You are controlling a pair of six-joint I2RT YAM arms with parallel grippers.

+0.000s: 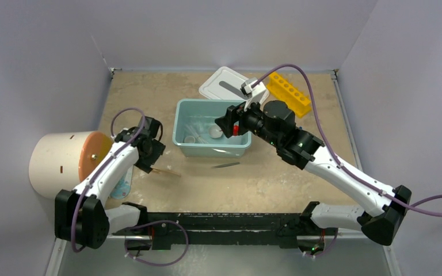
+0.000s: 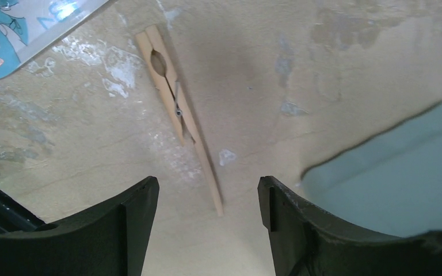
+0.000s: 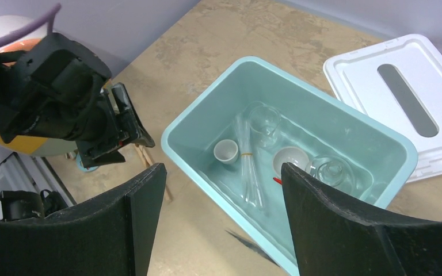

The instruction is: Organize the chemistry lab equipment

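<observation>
A wooden clamp (image 2: 175,109) lies on the table, its thin end between my left gripper's (image 2: 207,195) open, empty jaws; it also shows in the top view (image 1: 166,171), just right of that gripper (image 1: 151,163). My right gripper (image 3: 223,172) is open and empty, held above the teal tub's (image 1: 185,146) right side (image 1: 225,123). The tub (image 3: 195,158) holds two small white bowls (image 3: 226,150), bundled clear tubes (image 3: 247,167), clear glass flasks (image 3: 265,121) and a red-tipped piece (image 3: 277,181). Metal tweezers (image 1: 225,165) lie on the table in front of the tub.
The white lid (image 1: 224,83) lies behind the tub, beside a yellow rack (image 1: 288,92). The big cream cylinder with orange face (image 1: 63,161) lies at the left. A blue-printed packet (image 2: 11,29) lies near the left arm. Grey walls close three sides.
</observation>
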